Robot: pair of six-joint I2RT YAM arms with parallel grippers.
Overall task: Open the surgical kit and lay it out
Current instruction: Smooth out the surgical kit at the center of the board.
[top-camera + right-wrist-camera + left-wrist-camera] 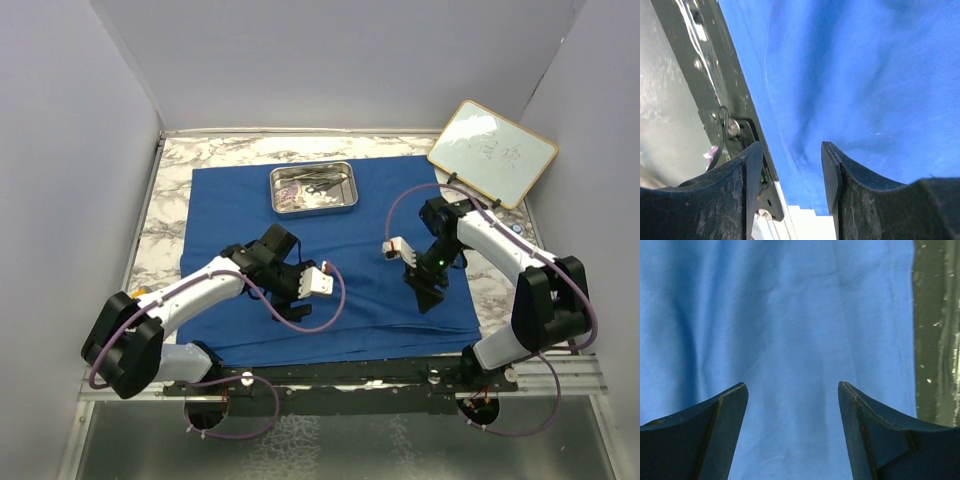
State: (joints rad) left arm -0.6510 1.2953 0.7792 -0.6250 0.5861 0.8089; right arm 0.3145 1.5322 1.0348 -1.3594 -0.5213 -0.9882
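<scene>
The blue cloth wrap point(340, 290) lies spread flat on the table. On its far part stands the steel tray point(274, 190), holding small steel instruments point(315, 180) and white gauze point(325, 201). My left gripper point(285, 305) hovers over the cloth's near-left part. In the left wrist view it point(792, 387) is open, with only bare cloth point(790, 315) between the fingers. My right gripper point(427, 297) points down at the cloth's near-right part. In the right wrist view it point(791, 145) stands open over the cloth's point(865, 75) near edge, holding nothing.
A wood-framed whiteboard point(492, 152) leans at the back right corner. Marble tabletop point(165, 215) shows around the cloth. A black rail point(340, 375) runs along the near edge, just past the cloth's hem point(705, 75) point(935, 340). Grey walls close in both sides.
</scene>
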